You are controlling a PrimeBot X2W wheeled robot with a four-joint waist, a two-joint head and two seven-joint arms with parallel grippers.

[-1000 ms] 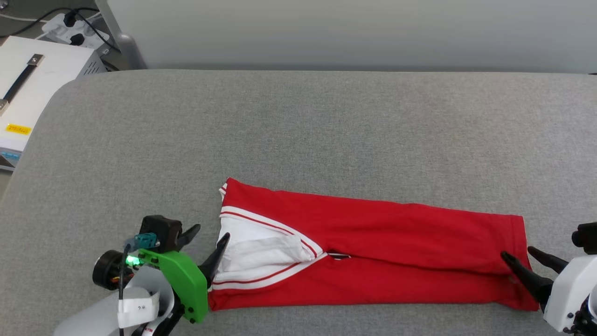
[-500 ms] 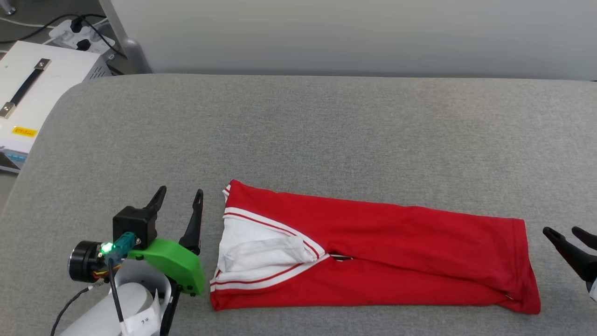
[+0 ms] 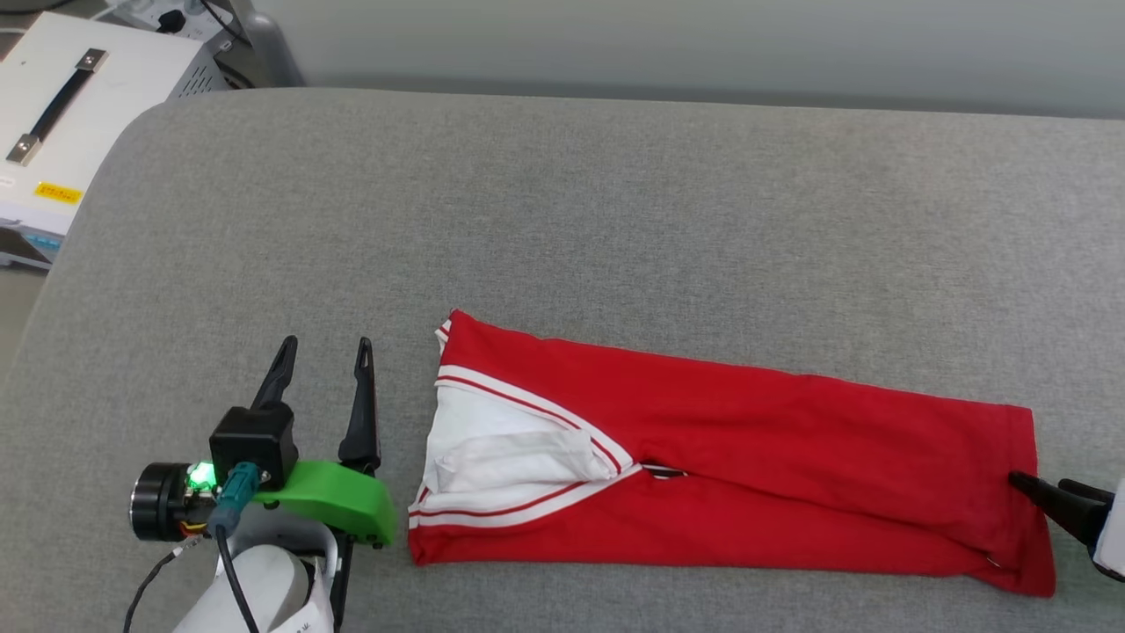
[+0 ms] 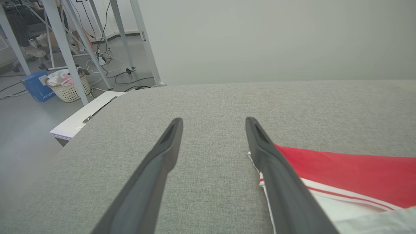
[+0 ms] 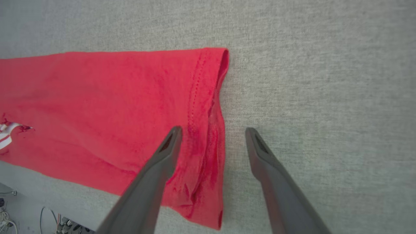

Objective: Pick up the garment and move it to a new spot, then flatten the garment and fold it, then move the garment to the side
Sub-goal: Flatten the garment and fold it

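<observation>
The garment lies on the grey cloth table, folded lengthwise into a long red strip. A white sleeve with red-white trim lies on top at its left end. My left gripper stands open just left of that end, apart from it, fingers pointing to the far side. In the left wrist view the left gripper is over bare cloth, with the garment beside the right finger. My right gripper is open at the hem end. In the right wrist view the right gripper straddles the hem of the garment.
A white box with a black handle stands off the table's rounded far-left corner. On the floor beyond it are a wicker basket, a blue box, cables and metal legs. A grey wall runs behind the table.
The head camera has shifted. My left gripper drew back leftward from the sleeve end and turned its fingers toward the far side. The right gripper backed off the hem, then returned to it.
</observation>
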